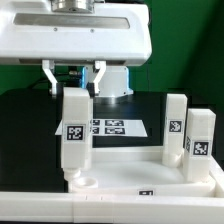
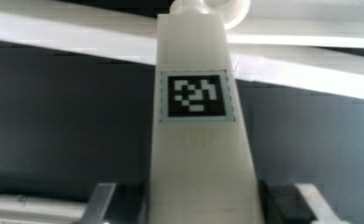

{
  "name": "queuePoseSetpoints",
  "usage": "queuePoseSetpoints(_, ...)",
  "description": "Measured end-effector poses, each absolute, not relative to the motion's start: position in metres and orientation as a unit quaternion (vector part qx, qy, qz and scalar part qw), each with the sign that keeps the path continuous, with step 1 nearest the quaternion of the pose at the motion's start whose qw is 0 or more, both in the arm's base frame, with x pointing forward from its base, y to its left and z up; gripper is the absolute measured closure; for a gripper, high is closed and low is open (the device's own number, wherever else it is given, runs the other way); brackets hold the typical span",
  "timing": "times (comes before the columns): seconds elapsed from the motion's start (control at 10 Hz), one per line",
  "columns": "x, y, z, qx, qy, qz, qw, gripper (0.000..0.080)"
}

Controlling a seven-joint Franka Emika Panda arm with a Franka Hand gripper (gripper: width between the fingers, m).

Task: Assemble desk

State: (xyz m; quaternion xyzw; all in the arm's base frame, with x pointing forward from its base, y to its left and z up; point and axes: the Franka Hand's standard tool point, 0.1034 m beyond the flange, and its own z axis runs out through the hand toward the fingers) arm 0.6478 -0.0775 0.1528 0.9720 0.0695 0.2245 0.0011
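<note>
A white square-section leg [image 1: 74, 135] with a black-and-white tag is held upright next to the corner socket of the white rimmed tabletop [image 1: 130, 181] on the exterior view's left. My gripper [image 1: 74, 86] hangs right over the leg's top, one finger on each side. In the wrist view the leg [image 2: 200, 150] runs between the fingers [image 2: 108, 200], and the jaws are closed on it and hold it. Two more legs [image 1: 176, 125] [image 1: 200, 140] stand upright on the tabletop's right side.
The marker board [image 1: 108, 127] lies flat on the dark table behind the tabletop. A white block [image 1: 115, 82] stands behind the gripper. A long white band [image 1: 110, 210] crosses the front edge. A green backdrop fills the rear.
</note>
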Motion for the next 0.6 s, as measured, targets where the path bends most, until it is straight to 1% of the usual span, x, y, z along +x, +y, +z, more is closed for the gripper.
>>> queuePoseSetpoints(0.1,0.647,-0.079,0.153,0.971,0.071,0.227,0.005,0.0511)
queuePoseSetpoints(0.4,0.646,-0.068,0.147,0.973,0.063,0.224,0.002,0.0511)
queuePoseSetpoints(0.6,0.645,-0.072,0.147,0.973,0.062,0.223,0.003,0.0511)
